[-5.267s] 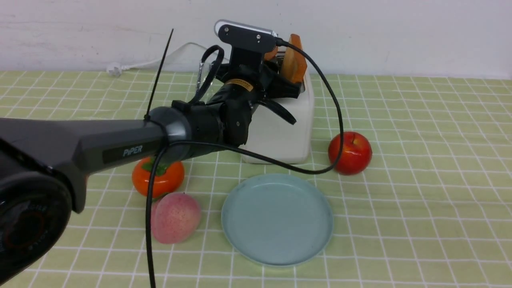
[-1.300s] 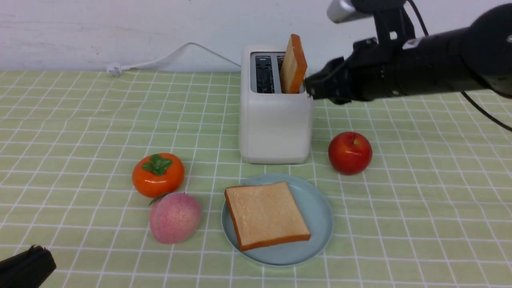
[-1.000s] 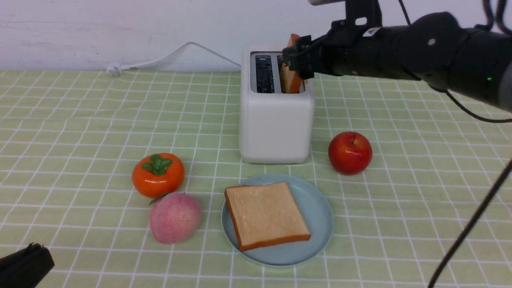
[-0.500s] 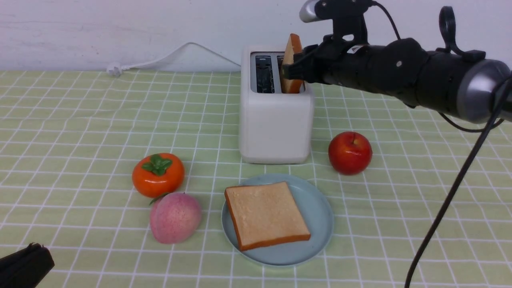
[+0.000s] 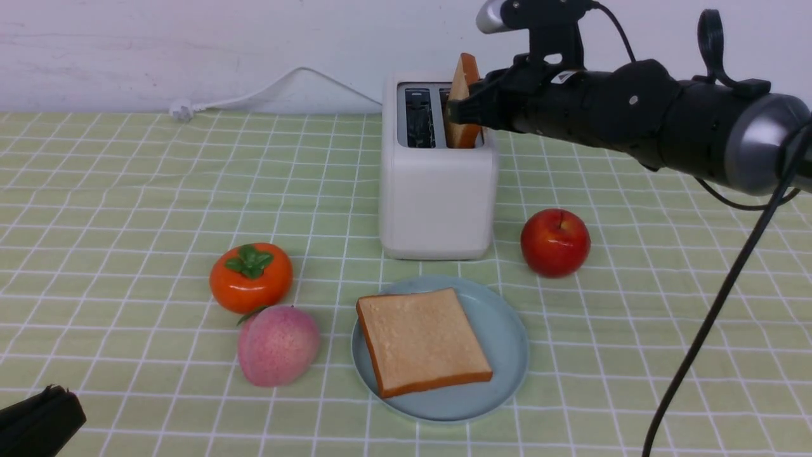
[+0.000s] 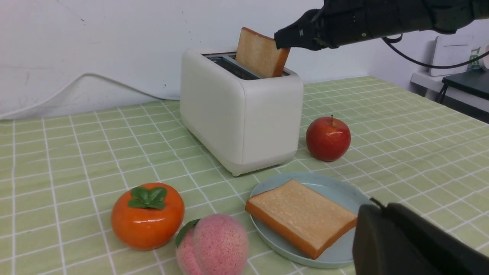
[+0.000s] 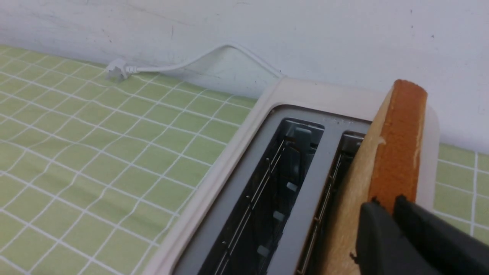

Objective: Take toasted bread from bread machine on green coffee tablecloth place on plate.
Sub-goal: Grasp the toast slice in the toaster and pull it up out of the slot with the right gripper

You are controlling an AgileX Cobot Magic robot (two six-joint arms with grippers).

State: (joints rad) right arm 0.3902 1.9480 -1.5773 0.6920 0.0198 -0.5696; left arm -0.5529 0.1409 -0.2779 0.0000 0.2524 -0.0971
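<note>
Caught right hand [image 5: 453,112] shut against crust of upright toast slice [image 5: 465,70], standing in bread machine [image 5: 438,190]. Found left hand [image 5: 38,424] closed up, above desk's near left edge. Noted other toast slice [image 5: 422,339] flat on plate [image 5: 509,336]. Feared push on edge: could twist slice, jam it, rock bread machine. Read no writing anywhere.

right tool [image 5: 454,112] shut against upright toast [image 5: 463,76] in toaster [image 5: 438,197], second slice [image 5: 422,339] on plate [image 5: 509,331]

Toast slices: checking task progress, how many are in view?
2. One square tan toast slice lies flat on the round light blue plate; the second slice stands in the white boxy toaster, with the right gripper shut against it. Its other slot looks empty.
</note>
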